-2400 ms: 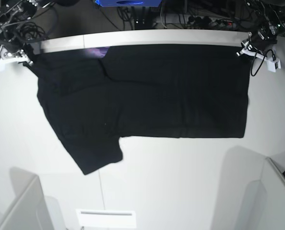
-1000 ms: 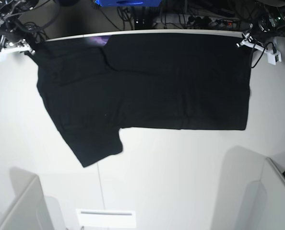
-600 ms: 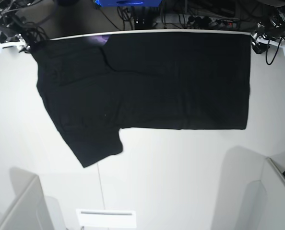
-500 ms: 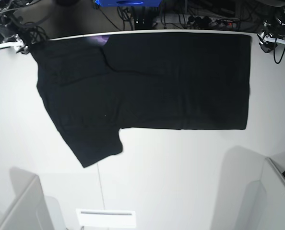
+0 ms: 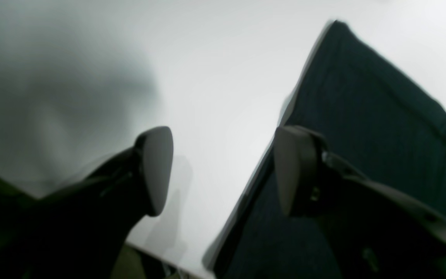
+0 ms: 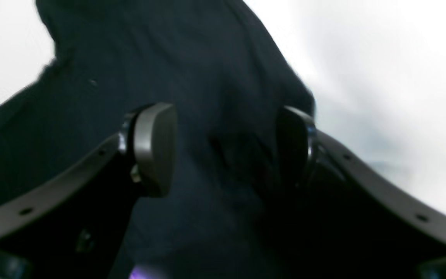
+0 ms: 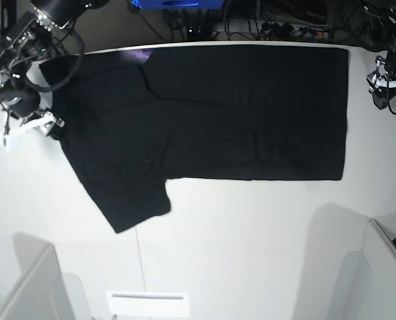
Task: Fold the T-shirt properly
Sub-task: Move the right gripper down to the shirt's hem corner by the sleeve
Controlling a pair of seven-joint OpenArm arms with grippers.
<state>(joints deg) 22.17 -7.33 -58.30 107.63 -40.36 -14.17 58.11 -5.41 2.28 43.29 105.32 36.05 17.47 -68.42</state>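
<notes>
The black T-shirt (image 7: 205, 113) lies flat and spread wide on the white table (image 7: 251, 240). Its far edge runs along the table's far edge, and one sleeve (image 7: 135, 203) points toward the front left. A small purple patch (image 7: 137, 57) shows at the far edge. My right gripper (image 7: 28, 129) is open beside the shirt's left edge; in its wrist view the open gripper (image 6: 225, 149) hovers over black cloth (image 6: 192, 77) and holds nothing. My left gripper (image 7: 389, 85) is off the shirt's right edge, open and empty (image 5: 223, 170), with the shirt's edge (image 5: 362, 116) under one finger.
Cables and a blue device (image 7: 178, 3) crowd the space beyond the table's far edge. Grey partitions stand at the front left (image 7: 31, 287) and front right (image 7: 385, 273). A white slotted piece (image 7: 148, 303) lies at the front edge.
Both grippers opened and let go of the shirt's far corners. The right gripper moved forward along the shirt's left edge; the left gripper moved forward on the right. The shirt stays flat.
</notes>
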